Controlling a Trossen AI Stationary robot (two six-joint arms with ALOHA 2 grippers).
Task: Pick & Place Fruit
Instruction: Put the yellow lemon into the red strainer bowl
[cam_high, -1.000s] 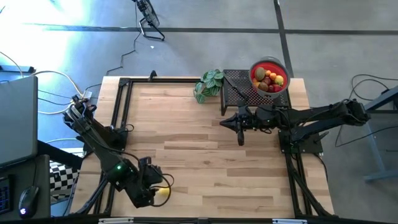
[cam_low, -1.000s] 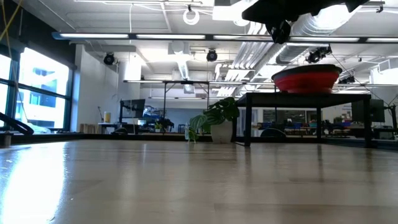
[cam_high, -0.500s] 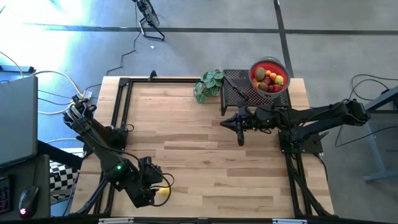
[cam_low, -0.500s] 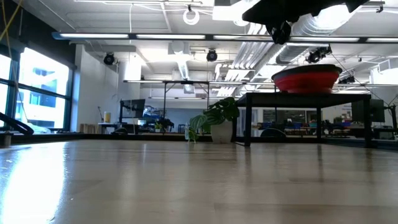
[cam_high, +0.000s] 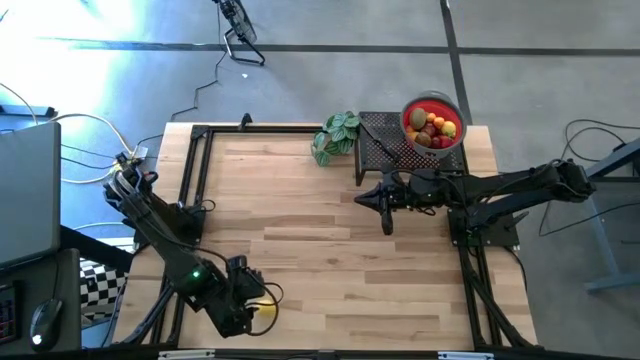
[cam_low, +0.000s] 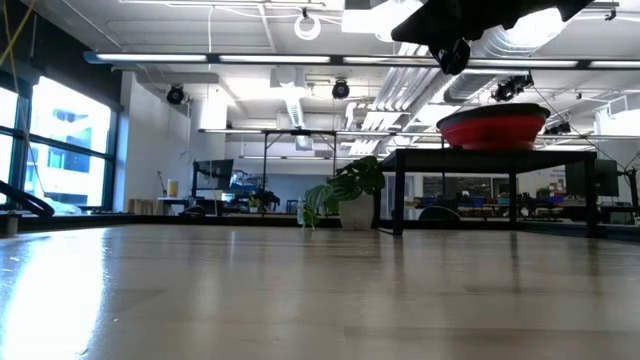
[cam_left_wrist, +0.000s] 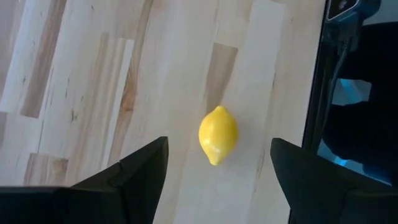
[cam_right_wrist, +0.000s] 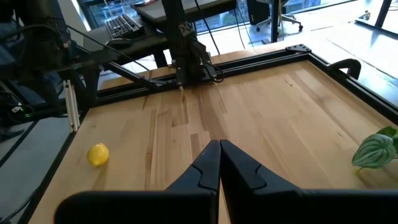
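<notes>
A yellow lemon-shaped fruit lies on its side on the wooden table near the front left corner, and shows in the right wrist view too. My left gripper hangs above it, pointing steeply down, open, one finger on either side of the fruit and clear of it. Several more fruits fill a red bowl on a black raised stand at the back right. My right gripper is shut and holds nothing, raised over the table in front of the stand.
A green leafy plant stands left of the stand at the far edge. A black frame rail runs close beside the lemon. Bare wood lies between the two arms. The low view shows the bowl up on the stand.
</notes>
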